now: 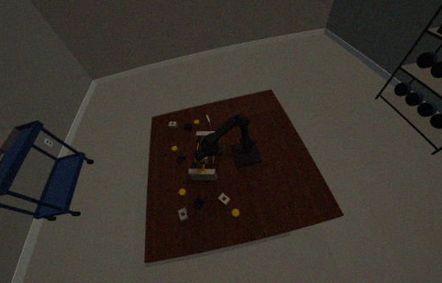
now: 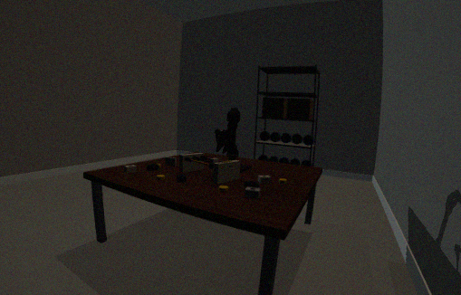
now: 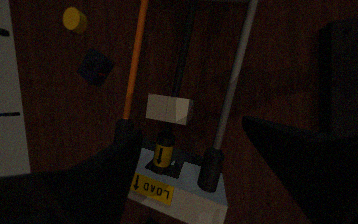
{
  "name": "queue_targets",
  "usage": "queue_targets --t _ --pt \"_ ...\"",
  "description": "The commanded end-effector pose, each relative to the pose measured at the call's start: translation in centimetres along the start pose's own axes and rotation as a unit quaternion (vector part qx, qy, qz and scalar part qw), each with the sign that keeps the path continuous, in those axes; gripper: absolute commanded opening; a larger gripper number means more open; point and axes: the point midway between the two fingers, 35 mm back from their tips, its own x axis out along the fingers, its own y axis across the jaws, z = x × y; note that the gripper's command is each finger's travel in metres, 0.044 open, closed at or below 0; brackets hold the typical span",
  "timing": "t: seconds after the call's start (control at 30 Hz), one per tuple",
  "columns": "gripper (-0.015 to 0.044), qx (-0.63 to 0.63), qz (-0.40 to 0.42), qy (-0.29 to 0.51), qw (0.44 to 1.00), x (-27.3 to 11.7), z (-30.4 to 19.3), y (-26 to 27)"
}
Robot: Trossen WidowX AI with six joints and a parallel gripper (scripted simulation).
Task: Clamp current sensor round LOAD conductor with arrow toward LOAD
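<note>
The white sensor block (image 3: 168, 109) sits around the black middle conductor (image 3: 183, 55), which enters behind it and comes out in front. It looks closed; its latch and arrow cannot be made out. The LOAD terminal block (image 3: 206, 209) (image 1: 202, 174) has a yellow LOAD label (image 3: 153, 189) with an arrow. A yellow sleeve (image 3: 163, 155) with an arrow toward that block is on the same conductor. My gripper (image 3: 191, 127) (image 1: 208, 154) (image 2: 217, 140) is wide open and empty, raised above the conductors, with the sensor apart from both fingers.
An orange conductor (image 3: 135, 55) and a grey conductor (image 3: 238, 60) run on either side. A second terminal block (image 1: 205, 134) holds their far ends. Yellow discs (image 1: 181, 191) (image 3: 73, 20), dark blocks (image 1: 198, 203) (image 3: 95, 66) and white blocks (image 1: 224, 199) are scattered on the table (image 1: 273, 195).
</note>
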Motion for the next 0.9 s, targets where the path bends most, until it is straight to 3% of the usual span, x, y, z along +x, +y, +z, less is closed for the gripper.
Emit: queue_targets --t 0.0,0.13,0.2,0.87 --pt "0.044 -0.168 0.023 -0.119 0.978 -0.3 -2.9 -1.4" --pt "0.044 -0.317 0.069 -0.232 0.917 -1.7 -5.7 -2.2" --pt "0.044 -0.341 0.078 -0.251 0.902 -2.1 -6.2 -2.3" --pt "0.044 -0.316 0.069 -0.225 0.919 -1.7 -6.1 -2.4"
